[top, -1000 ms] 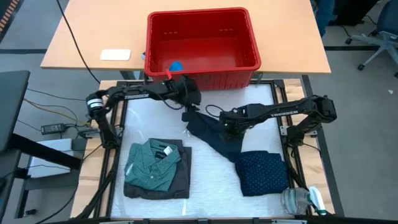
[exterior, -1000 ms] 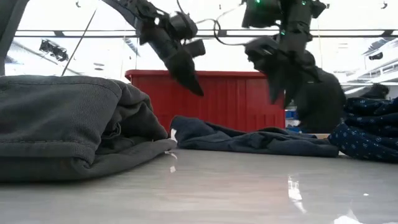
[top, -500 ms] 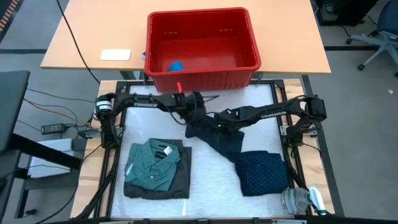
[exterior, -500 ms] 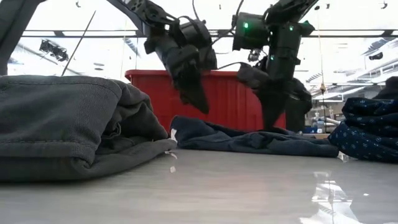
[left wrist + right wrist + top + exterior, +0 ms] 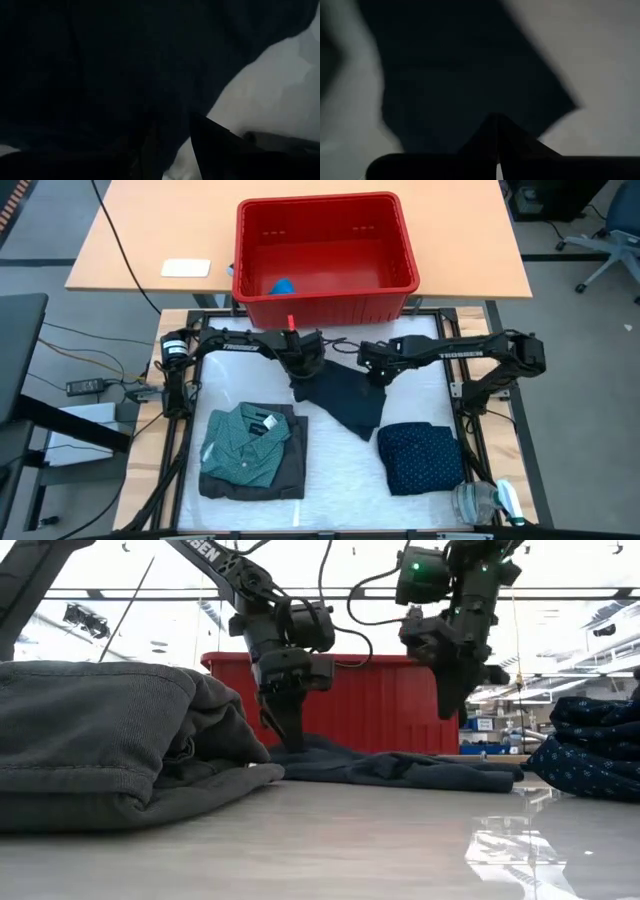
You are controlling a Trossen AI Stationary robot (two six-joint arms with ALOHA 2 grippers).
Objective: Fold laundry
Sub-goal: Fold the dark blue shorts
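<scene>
A plain dark garment (image 5: 342,398) lies spread flat in the middle of the white table, low and rumpled in the low view (image 5: 400,766). My left gripper (image 5: 300,368) stands on its far left corner (image 5: 290,740), part open on the cloth. My right gripper (image 5: 378,372) hangs shut above the garment's far right part (image 5: 455,710) and touches nothing; its wrist view shows dark cloth beneath it (image 5: 470,85). The teal dotted shirt (image 5: 245,442) lies folded on the charcoal piece (image 5: 292,465). The navy dotted piece (image 5: 422,457) lies folded near right. My left gripper comes from above, pointing down, onto the dark garment's far left corner (image 5: 300,748). Cloth fills its wrist view and runs between the fingers (image 5: 215,147). That corner rests on the table and the remainder of the garment lies slack.
A red plastic basket (image 5: 325,290) stands on the wooden table beyond the far edge, with a small blue thing (image 5: 283,285) inside. A white card (image 5: 186,268) lies far left. A clear bottle (image 5: 485,502) sits at the near right corner. Bare table shows between the folded piles.
My left gripper has come down onto the garment's far left corner. My right gripper dropped to the cloth, then moved right and rose clear. The garment, a narrow slanting strip before, now lies a little further left, clear of the navy piece.
</scene>
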